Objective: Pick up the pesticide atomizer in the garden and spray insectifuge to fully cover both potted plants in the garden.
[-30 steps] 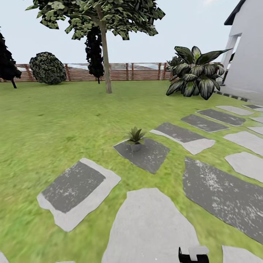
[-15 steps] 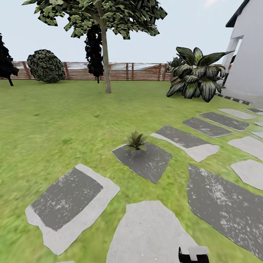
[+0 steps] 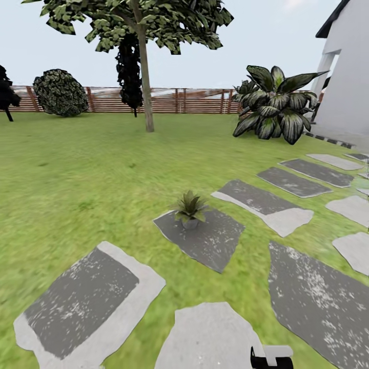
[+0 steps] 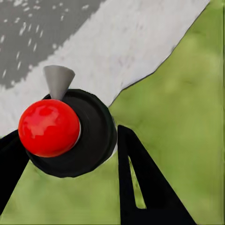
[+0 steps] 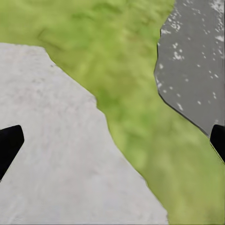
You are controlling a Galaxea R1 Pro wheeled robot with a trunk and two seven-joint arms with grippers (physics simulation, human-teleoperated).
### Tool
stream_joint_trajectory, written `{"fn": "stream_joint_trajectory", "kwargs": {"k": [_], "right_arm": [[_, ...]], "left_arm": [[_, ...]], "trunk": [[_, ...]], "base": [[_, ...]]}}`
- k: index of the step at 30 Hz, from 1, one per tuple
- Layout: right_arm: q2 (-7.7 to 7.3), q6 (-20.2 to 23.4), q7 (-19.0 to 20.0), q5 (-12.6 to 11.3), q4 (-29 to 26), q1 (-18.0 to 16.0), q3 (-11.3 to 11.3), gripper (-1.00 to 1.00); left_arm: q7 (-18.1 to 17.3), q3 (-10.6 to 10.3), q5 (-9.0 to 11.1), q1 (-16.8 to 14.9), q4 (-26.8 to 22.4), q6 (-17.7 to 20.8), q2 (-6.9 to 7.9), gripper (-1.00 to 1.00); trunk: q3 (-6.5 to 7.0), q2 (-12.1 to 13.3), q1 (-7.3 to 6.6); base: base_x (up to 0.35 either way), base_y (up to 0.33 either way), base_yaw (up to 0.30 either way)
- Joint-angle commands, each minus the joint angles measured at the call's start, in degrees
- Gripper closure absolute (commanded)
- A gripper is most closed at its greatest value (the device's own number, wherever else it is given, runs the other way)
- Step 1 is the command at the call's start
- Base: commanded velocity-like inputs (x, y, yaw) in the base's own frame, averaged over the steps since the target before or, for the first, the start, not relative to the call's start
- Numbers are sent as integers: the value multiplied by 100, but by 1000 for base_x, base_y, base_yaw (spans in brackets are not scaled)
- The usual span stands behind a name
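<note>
From the head view, one potted plant [image 3: 190, 209] sits on a dark stepping stone [image 3: 205, 241] in the lawn [image 3: 92, 169], ahead and a little way off. The job right now looks like getting closer to it. To do it well, the robot should roll straight toward the plant and stop near enough for the spray to land on every leaf, but not bump the tiny pot. Far back are a brown fence [image 3: 169, 100], a tree [image 3: 146, 77] and a big stripy-leaf shrub [image 3: 277, 110]; those are not for spraying. I see just this one little plant, so I cannot tell where the other one is. A small black and white part [image 3: 271, 357] pokes in at the bottom edge. It is cut off, so I cannot tell what it is.

From the left wrist view, the left gripper [image 4: 65, 145] seems to be squeezing the pesticide atomizer [image 4: 89, 136]. I look down on its round dark top, with a red knob [image 4: 48, 127] and a grey nozzle [image 4: 58, 80]. The nozzle should face the leaves before any squirt. The bottle's body is hidden under its top. Below are a pale stone [image 4: 131, 42] and grass [image 4: 187, 117].

From the right wrist view, the right gripper [image 5: 113, 140] is spread wide with nothing in it. Just the black tips of its fingers [image 5: 9, 143] peek in at the sides. Under it lie a light stone [image 5: 47, 154], a dark stone [image 5: 197, 61] and blurry grass between.
</note>
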Motion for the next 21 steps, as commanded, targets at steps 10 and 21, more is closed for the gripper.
{"fn": "stream_joint_trajectory", "kwargs": {"k": [10,21], "right_arm": [[-39,-10,-21,68,7,-4,-39,-100],[-13,-10,-25,67,7,-4,-32,-100]], "left_arm": [[12,-39,42,-1,3,-18,0,100],[9,-39,42,-1,3,-18,0,100]], "trunk": [[1,-2,2],[1,-2,2]], "base": [[339,96,-62],[339,128,0]]}}
